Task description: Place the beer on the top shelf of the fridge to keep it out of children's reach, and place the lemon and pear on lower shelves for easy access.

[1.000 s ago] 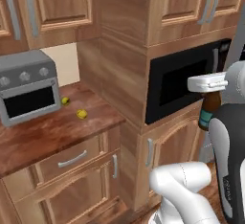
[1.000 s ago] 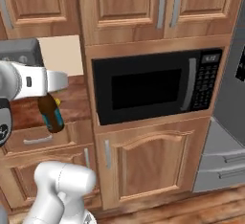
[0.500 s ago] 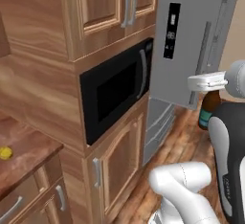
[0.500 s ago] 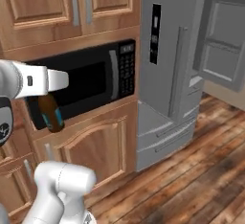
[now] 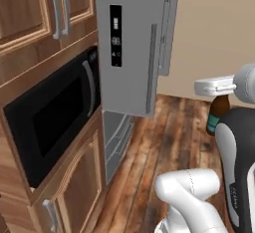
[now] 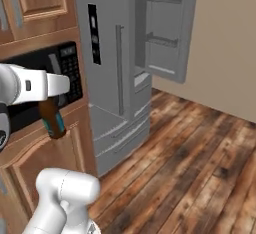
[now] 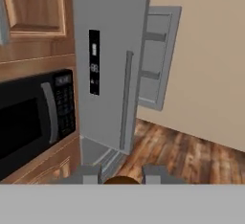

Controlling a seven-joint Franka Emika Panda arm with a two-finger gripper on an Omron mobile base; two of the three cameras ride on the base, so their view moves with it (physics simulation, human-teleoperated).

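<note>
The beer, a dark brown bottle with a teal label, hangs from my gripper, which is shut on its neck. In the left base view the beer sits under the gripper at the right edge. Between the fingertips in the hand view I see the brown top of the beer. Ahead stands the grey fridge, its door with the black panel shut. That door hides the top shelf and the lower shelves. The lemon and pear are out of view.
A black microwave is built into the wooden cabinets left of the fridge. The fridge's far door stands open, showing narrow grey racks. Wooden floor stretches to the right, up to a beige wall.
The whole picture has shifted: the base has turned right from the counter, past the microwave, to the fridge. The beer stays in the shut gripper.
</note>
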